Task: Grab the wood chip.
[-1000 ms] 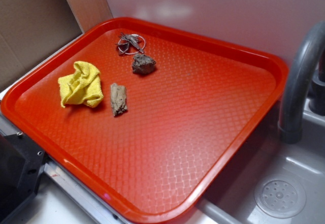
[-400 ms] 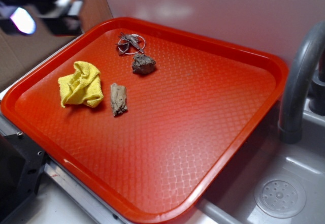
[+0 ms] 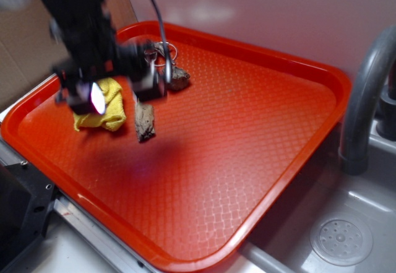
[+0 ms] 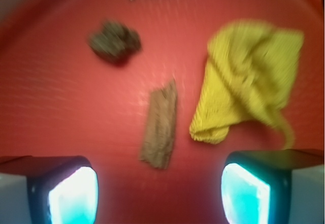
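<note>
Jaws are seen spread wide in the wrist view, with nothing pinched between them — the gripper [image 4: 158, 193] hangs above the red tray [image 4: 45, 107], its two fingers [image 4: 68, 191] glowing pale blue at the lower corners of that view. The wood chip [image 4: 160, 125] lies flat on the tray in the gap ahead of the fingers, untouched, its long side running roughly away from the camera with a slight tilt. Just beside it to the right of that view a crumpled yellow cloth [image 4: 249, 76] is found; whether the two touch cannot be told through the blur. A darker rock-like lump [image 4: 115, 42] sits apart from the chip, further up and to the left.

From the exterior view the blurred black gripper [image 3: 114, 93] is seen over the tray [image 3: 260, 130], above the cloth [image 3: 102, 115] and the chip [image 3: 145, 123]. The lump [image 3: 180, 78] and a metal ring [image 3: 166, 51] lie behind it, partly hidden.
</note>
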`<move>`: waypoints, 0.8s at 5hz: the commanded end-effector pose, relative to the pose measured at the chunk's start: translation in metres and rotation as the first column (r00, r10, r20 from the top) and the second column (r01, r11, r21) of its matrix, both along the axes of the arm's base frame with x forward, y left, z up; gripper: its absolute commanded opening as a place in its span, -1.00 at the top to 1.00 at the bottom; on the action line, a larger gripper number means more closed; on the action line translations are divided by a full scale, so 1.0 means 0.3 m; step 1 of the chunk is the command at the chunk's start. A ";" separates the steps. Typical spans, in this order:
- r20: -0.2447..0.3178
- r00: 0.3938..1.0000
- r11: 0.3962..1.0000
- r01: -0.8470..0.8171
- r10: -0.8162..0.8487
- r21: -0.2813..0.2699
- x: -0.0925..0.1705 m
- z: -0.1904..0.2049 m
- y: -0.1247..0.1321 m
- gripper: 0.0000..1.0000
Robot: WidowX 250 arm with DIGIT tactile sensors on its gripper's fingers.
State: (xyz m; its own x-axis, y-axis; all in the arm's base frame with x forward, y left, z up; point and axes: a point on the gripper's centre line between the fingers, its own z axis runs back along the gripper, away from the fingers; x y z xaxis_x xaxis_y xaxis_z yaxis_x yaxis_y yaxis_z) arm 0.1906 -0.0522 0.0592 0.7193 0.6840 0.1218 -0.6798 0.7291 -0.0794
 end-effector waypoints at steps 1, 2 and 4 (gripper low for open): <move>-0.010 1.000 1.000 -0.001 0.001 -0.012 0.043 -0.085 0.007 -1.00; -0.032 0.999 0.999 0.035 -0.036 -0.035 0.064 -0.129 0.017 -1.00; -0.077 0.996 0.999 -0.037 0.040 0.038 0.078 -0.168 0.080 1.00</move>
